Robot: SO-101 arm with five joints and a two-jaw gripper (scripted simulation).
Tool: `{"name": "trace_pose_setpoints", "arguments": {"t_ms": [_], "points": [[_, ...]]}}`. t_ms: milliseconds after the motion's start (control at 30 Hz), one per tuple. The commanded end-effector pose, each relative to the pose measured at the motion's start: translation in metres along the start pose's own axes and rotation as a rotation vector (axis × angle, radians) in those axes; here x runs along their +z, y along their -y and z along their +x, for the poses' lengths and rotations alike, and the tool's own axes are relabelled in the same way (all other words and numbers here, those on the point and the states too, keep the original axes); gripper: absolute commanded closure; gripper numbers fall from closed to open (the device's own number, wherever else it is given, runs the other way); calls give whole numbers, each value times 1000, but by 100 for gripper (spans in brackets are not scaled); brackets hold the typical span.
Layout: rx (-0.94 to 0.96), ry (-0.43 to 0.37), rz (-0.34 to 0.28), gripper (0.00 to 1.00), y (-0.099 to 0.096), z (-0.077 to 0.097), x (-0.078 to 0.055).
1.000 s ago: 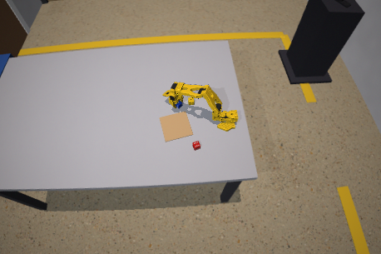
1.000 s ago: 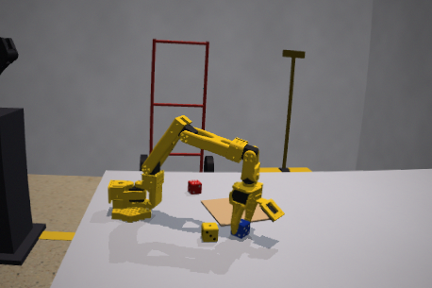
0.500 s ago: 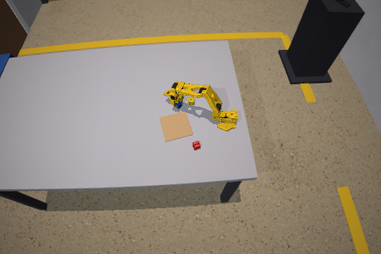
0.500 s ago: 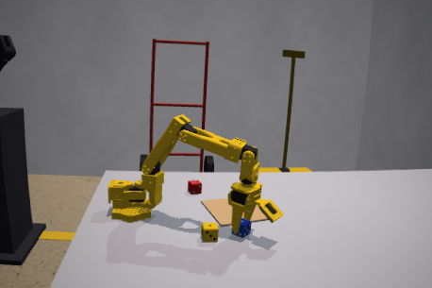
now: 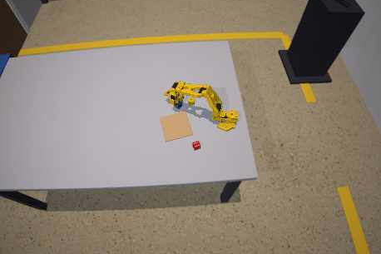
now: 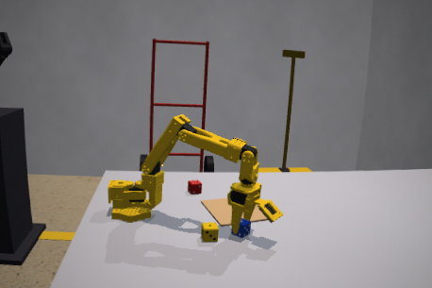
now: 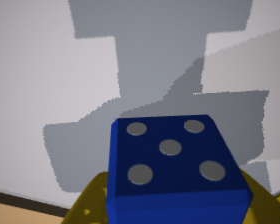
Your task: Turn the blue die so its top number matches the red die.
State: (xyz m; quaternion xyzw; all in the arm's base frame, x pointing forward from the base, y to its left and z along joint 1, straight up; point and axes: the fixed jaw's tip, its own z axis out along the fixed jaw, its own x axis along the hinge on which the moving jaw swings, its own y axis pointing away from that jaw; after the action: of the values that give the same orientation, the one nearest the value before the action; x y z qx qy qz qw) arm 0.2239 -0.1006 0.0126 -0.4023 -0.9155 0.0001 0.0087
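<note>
The blue die [image 5: 179,105] [image 6: 243,228] [image 7: 170,160] is between the two fingers, at or close to the table top, off the mat. In the wrist view its large face towards the camera shows several pips, four near the corners and one in the middle. My gripper [image 5: 178,104] [image 6: 240,228] [image 7: 175,186] points down and is shut on the blue die. The tan mat [image 5: 176,127] [image 6: 217,209] lies flat beside it. The red die [image 5: 196,146] [image 6: 194,187] stands on the table beyond the mat; its top pips are too small to read surely.
A yellow die [image 5: 191,101] [image 6: 209,232] stands on the table close to the gripper, on the side towards the arm's base, with one pip on top. The arm's base [image 5: 226,121] [image 6: 131,206] stands near the table's edge. The mat's dark edge shows low in the wrist view.
</note>
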Motion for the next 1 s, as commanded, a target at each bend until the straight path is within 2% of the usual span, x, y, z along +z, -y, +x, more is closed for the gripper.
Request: {"name": "trace_pose_setpoints", "arguments": {"t_ms": [0,200,500,967], "points": [[1,119,-47,91,-4,-15,-24],[1,119,-47,100,-4,-15,-24],[1,120,-48,100,-4,-15,-26],[0,137,-55,100,-5,-12,-56]]}}
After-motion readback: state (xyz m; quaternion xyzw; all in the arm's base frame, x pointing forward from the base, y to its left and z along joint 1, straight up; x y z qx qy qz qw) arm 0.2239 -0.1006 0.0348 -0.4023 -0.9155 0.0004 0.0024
